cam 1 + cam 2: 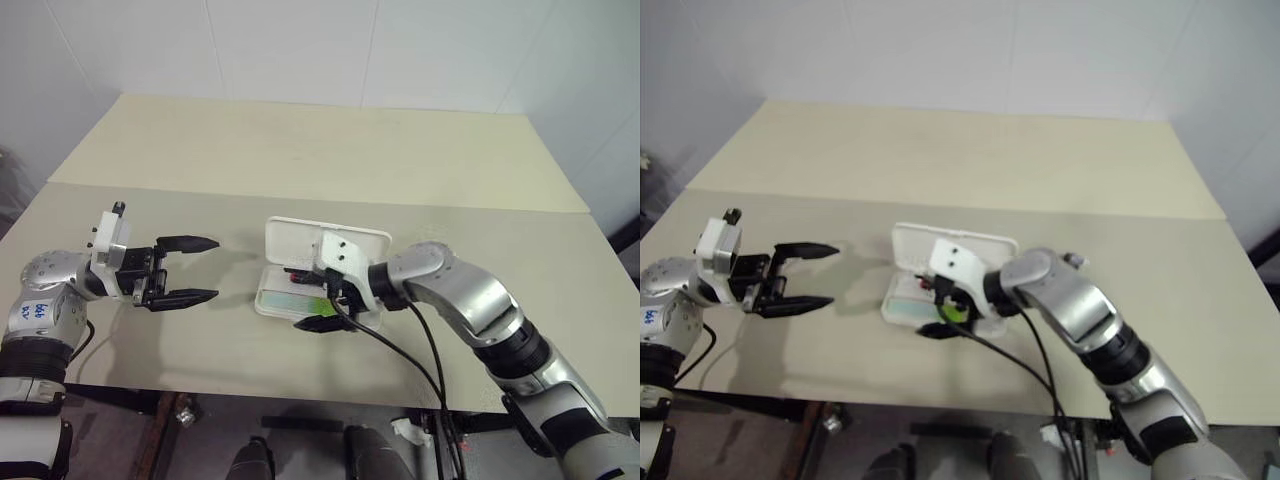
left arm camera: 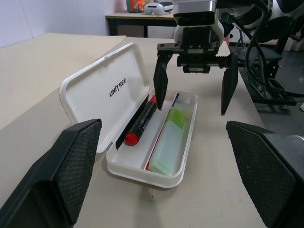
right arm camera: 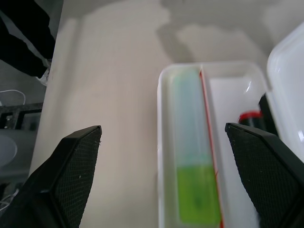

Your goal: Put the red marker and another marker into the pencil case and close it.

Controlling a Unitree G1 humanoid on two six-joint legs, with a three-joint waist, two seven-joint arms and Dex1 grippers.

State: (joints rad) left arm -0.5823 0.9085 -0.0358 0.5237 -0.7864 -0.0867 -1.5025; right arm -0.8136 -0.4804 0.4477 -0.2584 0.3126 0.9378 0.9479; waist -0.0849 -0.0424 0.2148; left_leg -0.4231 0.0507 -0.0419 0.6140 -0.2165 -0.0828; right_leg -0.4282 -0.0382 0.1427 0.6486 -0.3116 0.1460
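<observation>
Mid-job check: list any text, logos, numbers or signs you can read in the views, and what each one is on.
"UNITREE": dark print on the inside of the open lid of the pencil case, clear in the left wrist view.
Blue handwritten marks on a white label on the left arm: too small to read.
No print can be made out on the red marker or the green marker.

- The flat white hinged plastic pencil case [image 2: 124, 90], ahead of my left fingers, carries dark lettering on its lid.
- Below my right fingers, the short black-barrelled marker with red ends [image 2: 141, 122].
- Beside it, the chunky light green marker [image 2: 169, 139], its cap brighter green.
- My fingers [image 2: 56, 172] are black, with cross-hatched pads.
- The table [image 1: 330, 160] is pale beige.
</observation>
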